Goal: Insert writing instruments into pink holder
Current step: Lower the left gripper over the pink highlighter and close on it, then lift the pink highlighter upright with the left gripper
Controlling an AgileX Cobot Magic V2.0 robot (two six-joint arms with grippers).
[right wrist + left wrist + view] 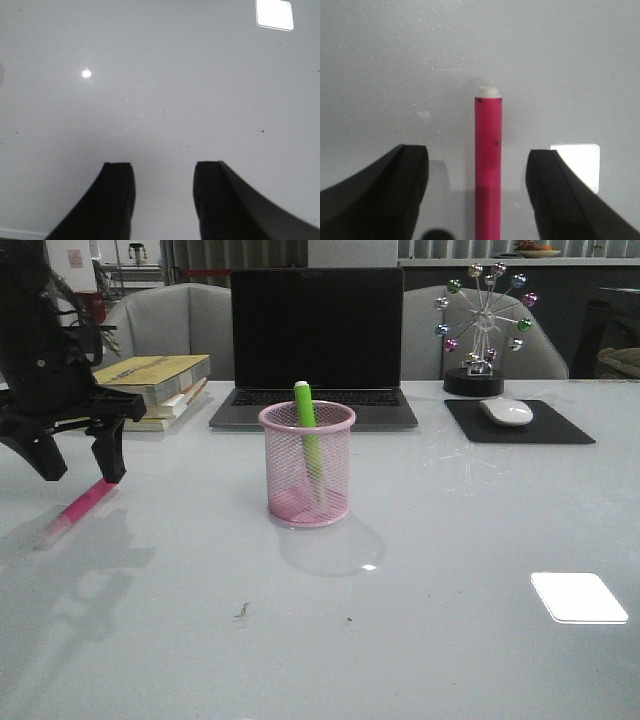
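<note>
Pink holder (307, 465) is standing upright on the desk (450, 570), roughly mid-desk, just in front of the laptop (316, 345) at the far edge. It is a pink wire-mesh cylinder with a rolled rim and a solid-looking base, and the mesh is see-through. Green marker (308, 435) is sitting inside it, leaning slightly, with its top poking above the rim and its body showing through the mesh. The lower end is looking paler; cap detail is too small to tell.

Pink marker (78, 511) is lying flat on the desk near the left edge, well apart from the holder and angled diagonally. Its hot pink body is ending in a pale, translucent-looking end pointing toward the near-left corner. In the left wrist view the pink marker (488, 165) is showing as a thick, bright pink barrel with a few dark specks and a small whitish plug at the end.

Left gripper (80, 465) is hovering over the pink marker with its jaws spread wide. In the left wrist view the left gripper (476, 195) is straddling the barrel, both fingers (395, 190) clear of it and not touching, so it is holding nothing.

Right gripper (164, 195) is showing only in its wrist view, jaws parted over bare desk, holding nothing.

Also on the desk: books (158, 385) at the far-left corner, and a mouse (506, 411) on a black pad (520, 424) with a ferris-wheel ornament (484, 325) behind it, at the far-right.
</note>
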